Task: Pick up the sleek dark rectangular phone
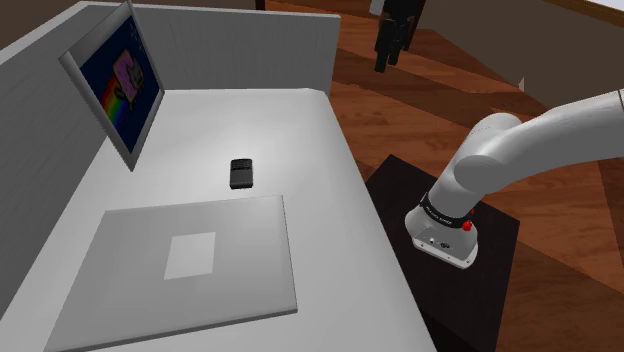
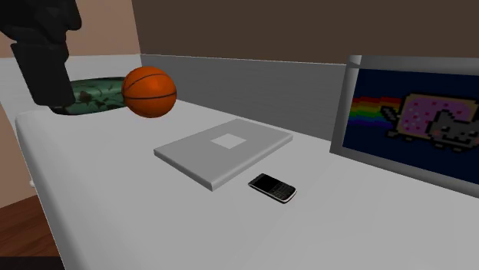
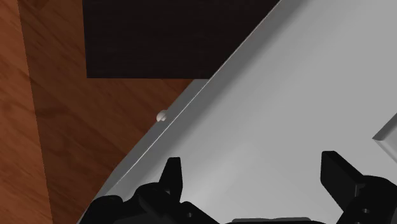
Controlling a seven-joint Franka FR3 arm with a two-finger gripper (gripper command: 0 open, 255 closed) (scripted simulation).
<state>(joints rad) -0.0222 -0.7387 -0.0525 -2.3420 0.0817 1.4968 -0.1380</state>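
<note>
Okay: gripper (image 3: 252,164) released, fingers wide apart, nothing between them, over white table (image 3: 305,76) edge. Dark phone (image 1: 241,173) flat on table, between grey slab (image 1: 180,265) and tilted screen (image 1: 115,85), well apart from gripper.

The smooth white tube-shaped arm (image 1: 545,135) is made of rounded, glossy links that swell into a ball-like elbow (image 1: 490,150). A thin black ring joint (image 1: 441,206), flecked with faint pale specks, separates the lower link from a white, squarish base collar (image 1: 443,243). The collar carries a small round red button (image 1: 467,224) and a few tiny dark dots like screw holes. The all-black, blocky end effector (image 3: 251,164) ends in two angular matte fingers (image 3: 338,173).
</note>
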